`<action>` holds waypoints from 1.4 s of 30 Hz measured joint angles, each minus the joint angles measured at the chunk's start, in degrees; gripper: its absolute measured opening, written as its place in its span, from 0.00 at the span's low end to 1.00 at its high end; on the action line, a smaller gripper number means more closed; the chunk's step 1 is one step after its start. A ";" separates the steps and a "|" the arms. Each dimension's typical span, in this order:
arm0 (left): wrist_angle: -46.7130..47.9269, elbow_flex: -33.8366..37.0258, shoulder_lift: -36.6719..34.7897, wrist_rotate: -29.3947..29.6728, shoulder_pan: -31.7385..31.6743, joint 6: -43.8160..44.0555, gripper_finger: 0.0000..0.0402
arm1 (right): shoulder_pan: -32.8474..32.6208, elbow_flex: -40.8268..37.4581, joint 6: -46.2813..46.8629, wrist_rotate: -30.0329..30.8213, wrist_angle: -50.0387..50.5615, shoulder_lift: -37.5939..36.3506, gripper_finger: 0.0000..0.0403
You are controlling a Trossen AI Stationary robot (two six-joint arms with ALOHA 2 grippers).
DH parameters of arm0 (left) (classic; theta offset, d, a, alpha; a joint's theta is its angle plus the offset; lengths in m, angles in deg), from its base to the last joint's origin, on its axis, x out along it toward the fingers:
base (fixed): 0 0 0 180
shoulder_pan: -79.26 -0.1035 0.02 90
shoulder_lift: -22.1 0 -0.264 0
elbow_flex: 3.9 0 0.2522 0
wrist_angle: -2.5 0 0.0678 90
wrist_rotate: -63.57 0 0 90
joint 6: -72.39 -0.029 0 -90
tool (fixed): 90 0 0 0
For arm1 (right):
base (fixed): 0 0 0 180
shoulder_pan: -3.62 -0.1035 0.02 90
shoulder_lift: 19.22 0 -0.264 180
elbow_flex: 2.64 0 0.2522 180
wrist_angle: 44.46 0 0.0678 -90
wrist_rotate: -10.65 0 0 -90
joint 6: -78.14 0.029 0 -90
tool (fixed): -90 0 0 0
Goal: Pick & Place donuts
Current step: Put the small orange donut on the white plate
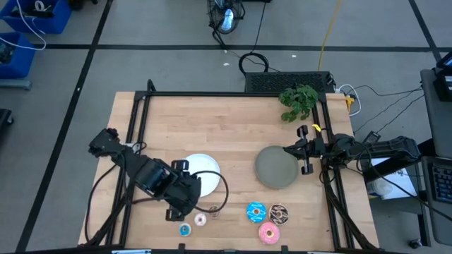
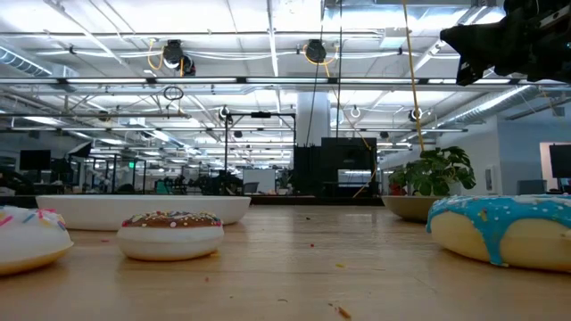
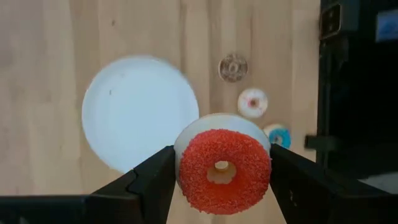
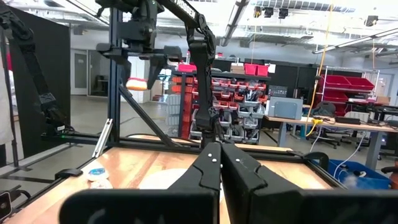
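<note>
My left gripper [image 3: 224, 177] hangs above the table near the white plate [image 1: 205, 169] and is shut on the tiny red donut [image 3: 224, 171]; the right wrist view shows it far off with that donut [image 4: 138, 83] raised. The tiny brown [image 3: 233, 67], pink-white [image 3: 252, 102] and blue [image 3: 278, 135] donuts lie flat on the wood below. The larger blue [image 1: 256, 211], brown sprinkled [image 1: 279, 212] and pink [image 1: 268, 232] donuts lie flat near the near edge. My right gripper [image 4: 219, 155] is shut and hovers by the right side of the grey plate [image 1: 277, 167]. My left gripper pinches the red donut between its two fingers [image 3: 155, 180], one on each opposite side of the outer rim [image 3: 186, 174]. The fingers come from above, pointing down. The donut is lifted clear of the table, level, its red sugared top facing the wrist.
A potted plant [image 1: 298, 101] stands at the far right of the table. A black frame rail [image 1: 233, 94] runs round the tabletop. Bare wood lies between the two plates and across the far half of the table.
</note>
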 joint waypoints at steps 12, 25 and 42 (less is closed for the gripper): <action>-0.06 0.04 -0.38 0.47 -4.05 -1.29 0.60 | 0.00 0.00 0.02 0.00 0.00 0.00 0.00; -0.11 3.11 -0.36 1.50 -15.69 -12.77 0.60 | 0.00 0.00 0.00 0.00 0.00 0.00 0.00; -22.85 28.70 -0.34 -7.74 -26.38 -26.10 0.60 | 0.00 0.00 0.02 -0.02 0.02 0.00 0.00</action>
